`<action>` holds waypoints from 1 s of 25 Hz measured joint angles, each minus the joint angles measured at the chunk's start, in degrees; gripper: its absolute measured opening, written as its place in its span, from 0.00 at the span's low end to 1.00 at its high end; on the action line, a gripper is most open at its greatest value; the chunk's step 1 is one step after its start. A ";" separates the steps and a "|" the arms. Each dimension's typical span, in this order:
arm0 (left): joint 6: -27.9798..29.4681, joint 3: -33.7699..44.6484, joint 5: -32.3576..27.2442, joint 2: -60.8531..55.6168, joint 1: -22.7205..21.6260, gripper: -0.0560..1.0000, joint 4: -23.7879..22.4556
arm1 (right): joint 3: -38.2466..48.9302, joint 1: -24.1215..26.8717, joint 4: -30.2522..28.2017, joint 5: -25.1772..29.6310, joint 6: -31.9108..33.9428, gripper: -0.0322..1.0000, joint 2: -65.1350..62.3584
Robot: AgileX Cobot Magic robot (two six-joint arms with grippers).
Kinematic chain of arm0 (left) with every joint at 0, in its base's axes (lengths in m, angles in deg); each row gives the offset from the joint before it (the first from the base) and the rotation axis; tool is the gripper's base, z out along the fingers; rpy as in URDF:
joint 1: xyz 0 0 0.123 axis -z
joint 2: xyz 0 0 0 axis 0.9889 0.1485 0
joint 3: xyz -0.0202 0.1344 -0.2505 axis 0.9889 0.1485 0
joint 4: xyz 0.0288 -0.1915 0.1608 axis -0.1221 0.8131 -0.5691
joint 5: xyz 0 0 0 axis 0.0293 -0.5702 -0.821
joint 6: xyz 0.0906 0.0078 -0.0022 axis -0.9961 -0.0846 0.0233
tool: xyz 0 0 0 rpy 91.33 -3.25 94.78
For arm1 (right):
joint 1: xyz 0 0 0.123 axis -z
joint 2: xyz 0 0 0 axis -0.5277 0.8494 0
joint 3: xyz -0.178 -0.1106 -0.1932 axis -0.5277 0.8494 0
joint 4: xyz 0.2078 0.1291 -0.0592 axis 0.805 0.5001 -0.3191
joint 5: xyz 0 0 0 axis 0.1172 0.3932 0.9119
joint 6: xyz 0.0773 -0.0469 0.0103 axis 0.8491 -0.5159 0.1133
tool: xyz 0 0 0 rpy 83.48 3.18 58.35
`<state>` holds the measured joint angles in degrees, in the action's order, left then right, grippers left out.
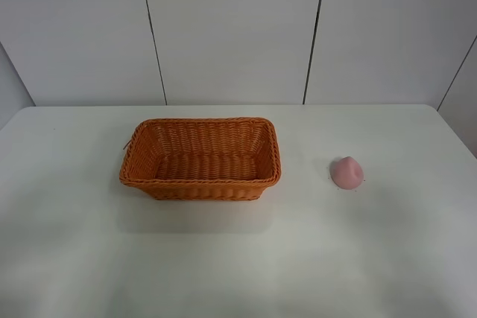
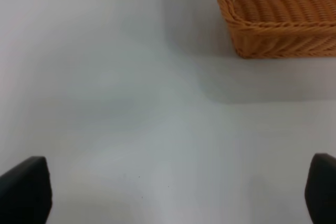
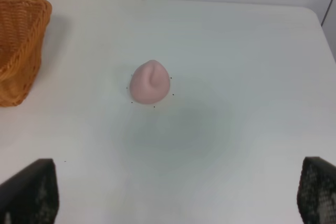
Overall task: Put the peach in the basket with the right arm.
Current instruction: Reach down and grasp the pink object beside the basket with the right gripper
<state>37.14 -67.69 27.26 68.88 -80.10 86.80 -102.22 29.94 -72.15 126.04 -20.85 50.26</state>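
Note:
The pink peach point(image 1: 346, 173) rests on the white table, to the right of the orange wicker basket point(image 1: 200, 178), which holds nothing. Neither arm shows in the exterior high view. The right wrist view has the peach point(image 3: 150, 82) well ahead of my right gripper point(image 3: 173, 192), whose fingers point(image 3: 31, 190) stand wide apart and hold nothing; the basket's corner point(image 3: 21, 45) is off to one side. My left gripper point(image 2: 173, 192) is open too, fingers point(image 2: 26, 190) spread over bare table, with the basket's end point(image 2: 278, 19) ahead of it.
The white table point(image 1: 238, 258) runs to a pale panelled wall point(image 1: 231, 27) at the back. Its right edge lies a short way beyond the peach.

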 joint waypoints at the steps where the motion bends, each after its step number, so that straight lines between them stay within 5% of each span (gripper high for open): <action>1: 0.00 0.00 0.00 0.00 0.00 0.99 0.00 | 0.00 0.00 0.00 0.00 0.00 0.71 0.00; 12: -0.04 0.00 0.00 0.00 0.00 0.99 0.00 | -0.66 0.00 0.00 -0.02 0.04 0.71 3.08; 25: -0.04 0.00 0.00 0.00 0.00 0.99 0.00 | -20.69 0.00 0.07 -2.25 0.22 0.71 58.67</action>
<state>37.10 -67.69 27.26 68.88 -80.10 86.80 -122.91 29.94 -72.08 123.79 -20.64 108.93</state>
